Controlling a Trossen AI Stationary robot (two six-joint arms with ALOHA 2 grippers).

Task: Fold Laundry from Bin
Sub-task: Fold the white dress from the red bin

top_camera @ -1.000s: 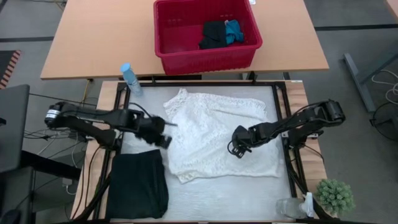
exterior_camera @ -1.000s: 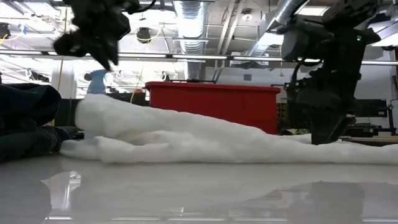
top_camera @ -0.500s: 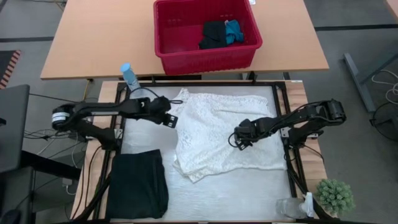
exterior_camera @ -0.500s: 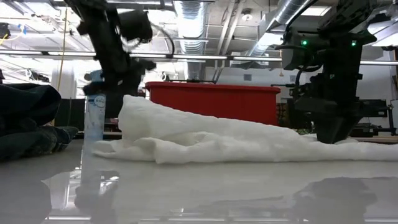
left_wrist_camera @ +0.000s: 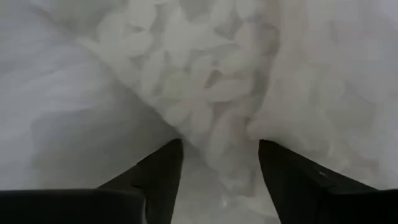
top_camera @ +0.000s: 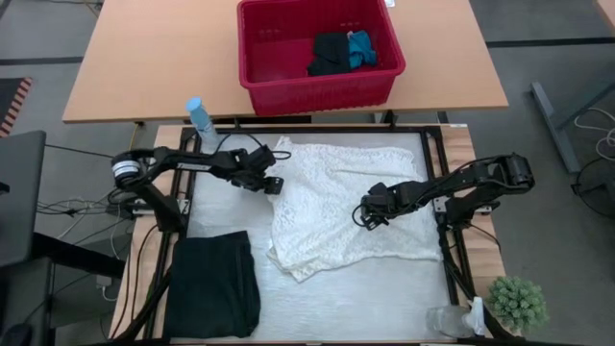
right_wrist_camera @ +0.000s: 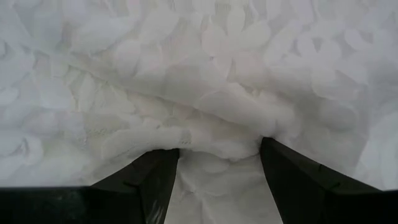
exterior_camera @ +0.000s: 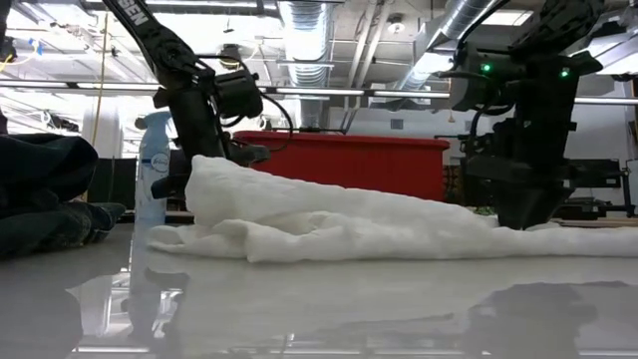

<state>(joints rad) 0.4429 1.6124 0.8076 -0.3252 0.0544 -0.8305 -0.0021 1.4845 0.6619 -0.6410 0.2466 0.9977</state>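
The white crinkled garment [top_camera: 346, 207] lies spread on the table's middle, its left side heaped into a hump [exterior_camera: 214, 184]. My left gripper [top_camera: 273, 185] stands open at that left side, pointing steeply down, with cloth between its fingers [left_wrist_camera: 217, 158]. My right gripper [top_camera: 368, 215] stands open on the garment's right half. A folded black garment [top_camera: 213, 288] lies at the near left. The red bin [top_camera: 317, 91] sits on the far table, with black cloth [top_camera: 329, 56] and a small blue piece [top_camera: 360, 46] inside. My left gripper has the garment's heaped left edge [left_wrist_camera: 214, 134] between its open fingers; I cannot tell whether they touch it. My right gripper comes from above, slanting, and sets its open fingertips [right_wrist_camera: 158, 168] down on the white garment. A raised wrinkle [right_wrist_camera: 217, 134] lies between them. The cloth rests on the table.
A spray bottle [top_camera: 199, 119] stands at the table's far left corner, close to my left arm. A clear bottle [top_camera: 450, 321] and a small green plant [top_camera: 517, 302] stand at the near right corner. Bare table lies along the near edge [top_camera: 356, 308].
My left gripper has gone toward the table's far edge, a little to the right, and down to the cloth. The white garment's left side has been drawn in toward the right and heaped up. Its right half under my right gripper has shifted slightly toward the table's far edge with it.
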